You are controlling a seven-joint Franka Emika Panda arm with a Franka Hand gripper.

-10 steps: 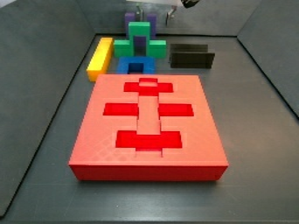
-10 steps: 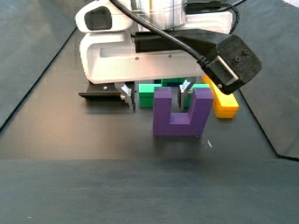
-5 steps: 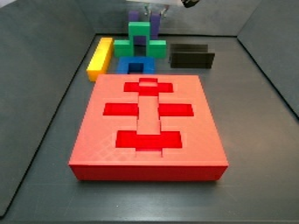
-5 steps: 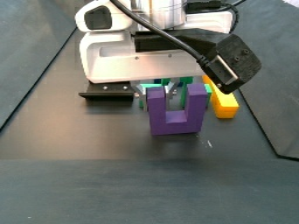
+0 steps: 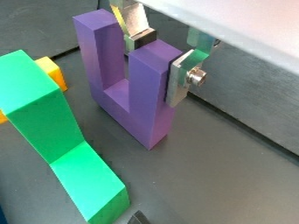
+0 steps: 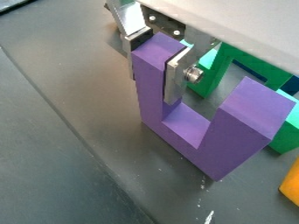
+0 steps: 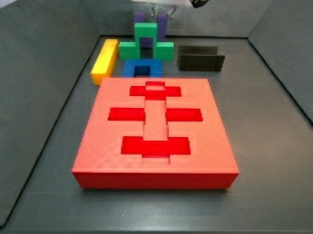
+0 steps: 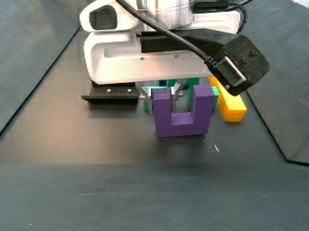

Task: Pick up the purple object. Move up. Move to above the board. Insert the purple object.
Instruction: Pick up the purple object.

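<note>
Wrist views both show my jaws (image 5: 163,54) (image 6: 158,54) closed on one upright arm of the purple object (image 5: 126,79) (image 6: 198,114), which stands on the bench (image 8: 108,180) behind the board (image 7: 156,132), beside the green block (image 5: 52,131).

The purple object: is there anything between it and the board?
Yes. In a side view the green stepped block and small blue block stand between the purple object, whose arm the gripper straddles, and the board.

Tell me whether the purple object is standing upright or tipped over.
Upright: the purple object stands on its base bar, arms up, one arm between the pincer fingers.
</note>
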